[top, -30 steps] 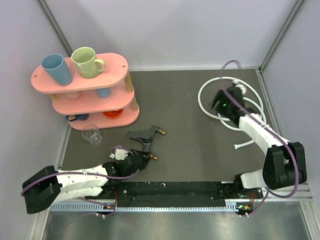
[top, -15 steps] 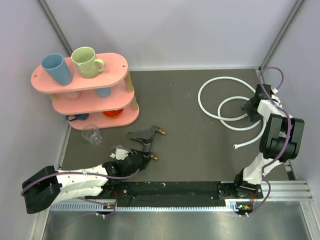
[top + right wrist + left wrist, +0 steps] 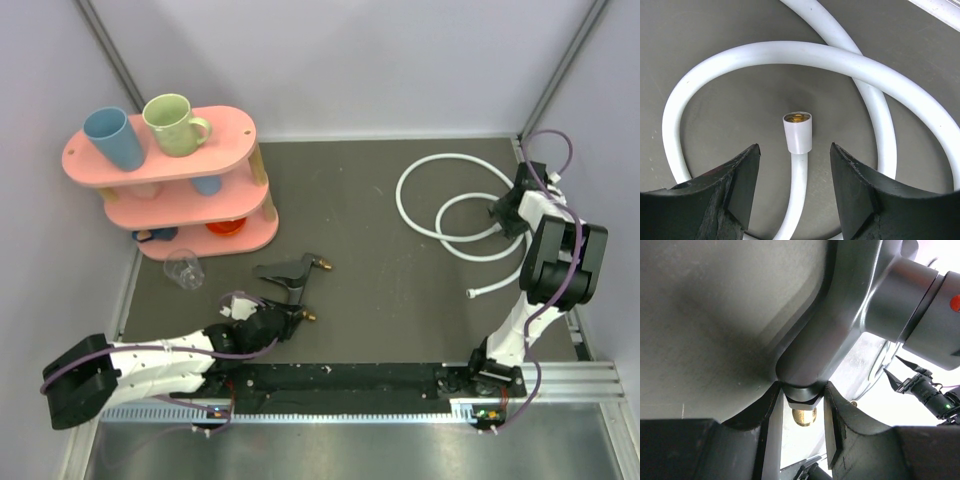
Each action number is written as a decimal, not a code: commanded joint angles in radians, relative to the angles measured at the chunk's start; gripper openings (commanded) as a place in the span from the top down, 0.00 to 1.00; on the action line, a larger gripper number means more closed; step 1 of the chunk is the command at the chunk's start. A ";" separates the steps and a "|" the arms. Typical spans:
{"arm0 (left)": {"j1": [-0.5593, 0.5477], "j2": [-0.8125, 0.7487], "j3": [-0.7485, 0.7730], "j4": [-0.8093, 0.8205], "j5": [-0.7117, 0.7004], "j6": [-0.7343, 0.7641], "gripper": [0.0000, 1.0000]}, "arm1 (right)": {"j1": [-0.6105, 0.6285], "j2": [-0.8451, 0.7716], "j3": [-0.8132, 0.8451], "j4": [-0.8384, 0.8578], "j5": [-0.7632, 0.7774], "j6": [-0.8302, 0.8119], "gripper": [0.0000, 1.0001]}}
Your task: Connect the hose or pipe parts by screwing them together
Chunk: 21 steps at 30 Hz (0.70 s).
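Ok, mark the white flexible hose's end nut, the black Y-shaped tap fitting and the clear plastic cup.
white hose end nut [image 3: 797,132]: right wrist view, on its side wall.
black Y-shaped tap fitting [image 3: 283,271]: top external view, on its black body.
clear plastic cup [image 3: 185,270]: top external view, on its middle.

The black fitting [image 3: 810,350] takes up the middle and upper right of the left wrist view, cut off at the top and right, with one brass end [image 3: 804,416] showing between the jaws of the left gripper [image 3: 800,400]. From above, the right gripper [image 3: 505,214] is mostly covered by its own wrist. The white hose [image 3: 790,50] runs off the right wrist view's edges.
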 commanded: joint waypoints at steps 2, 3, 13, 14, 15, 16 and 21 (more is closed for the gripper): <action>-0.009 -0.029 0.013 0.038 -0.014 -0.052 1.00 | -0.009 0.013 0.044 0.007 -0.003 0.005 0.42; -0.009 -0.032 0.013 0.038 -0.014 -0.052 1.00 | -0.009 0.018 0.044 0.007 -0.005 0.005 0.43; -0.009 -0.016 0.035 0.036 -0.008 -0.044 1.00 | -0.009 0.076 0.064 0.001 -0.014 0.008 0.47; -0.009 -0.012 0.036 0.036 -0.007 -0.043 1.00 | -0.009 0.078 0.067 0.000 -0.013 0.005 0.48; -0.011 -0.011 0.038 0.036 -0.005 -0.043 1.00 | -0.009 0.087 0.070 0.000 -0.013 0.004 0.49; -0.011 -0.011 0.041 0.036 -0.005 -0.041 1.00 | -0.009 0.088 0.076 -0.002 -0.013 0.002 0.51; -0.011 -0.009 0.047 0.033 -0.003 -0.036 1.00 | -0.009 0.096 0.085 -0.006 -0.020 -0.001 0.59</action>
